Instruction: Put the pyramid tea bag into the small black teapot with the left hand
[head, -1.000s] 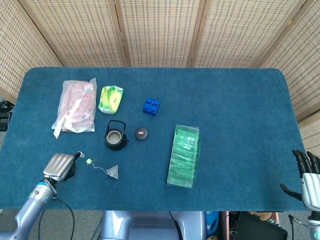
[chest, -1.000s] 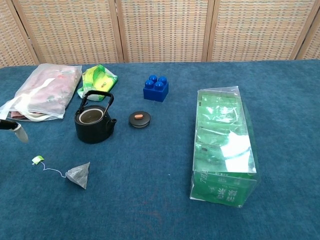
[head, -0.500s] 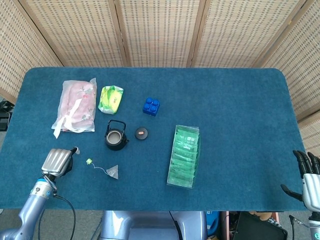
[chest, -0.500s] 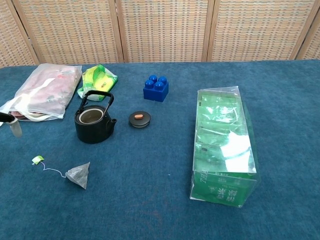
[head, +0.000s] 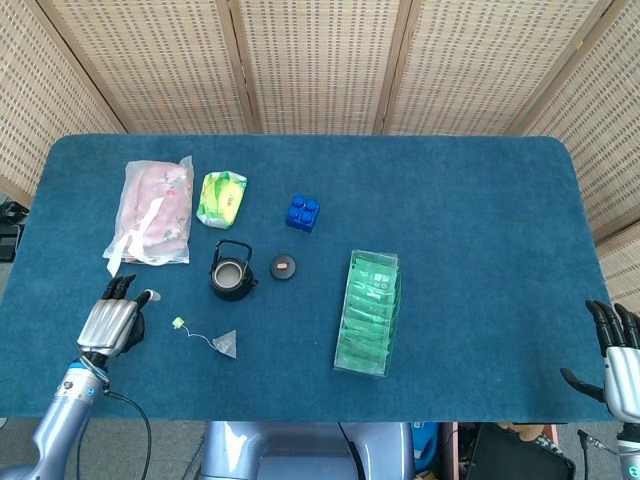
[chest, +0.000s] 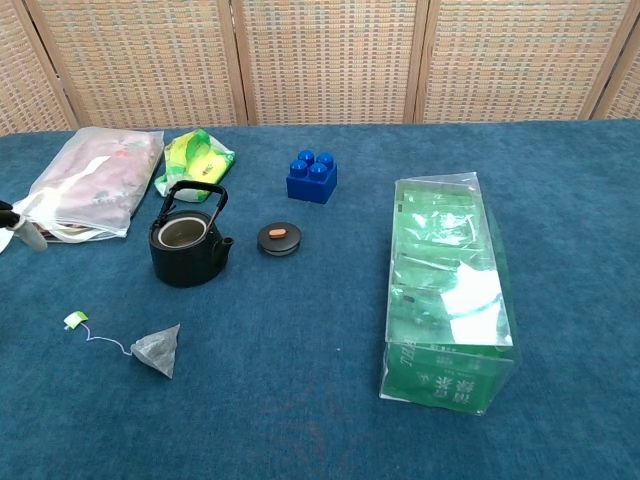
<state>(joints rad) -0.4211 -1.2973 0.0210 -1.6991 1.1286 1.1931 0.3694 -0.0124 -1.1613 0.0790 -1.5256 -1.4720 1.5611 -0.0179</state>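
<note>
The pyramid tea bag (head: 225, 344) (chest: 160, 349) lies on the blue table, its string running left to a small green tag (head: 178, 323) (chest: 75, 320). Behind it stands the small black teapot (head: 231, 272) (chest: 187, 240), upright with its top uncovered. Its lid (head: 284, 266) (chest: 279, 238) lies just to the right. My left hand (head: 110, 322) hovers left of the tag, apart from it, fingers stretched forward and holding nothing. The chest view catches only a fingertip (chest: 18, 228) at the left edge. My right hand (head: 620, 355) hangs open beyond the table's near right corner.
A pink plastic bag (head: 155, 210) and a green-yellow packet (head: 222, 197) lie behind the teapot. A blue brick (head: 302, 212) sits further right. A clear box of green tea packets (head: 369, 310) lies at centre right. Woven screens close off the back.
My left hand has drifted left and a little away from me, further from the tag, and its fingers have straightened out. The tea bag, the teapot and my right hand have not moved.
</note>
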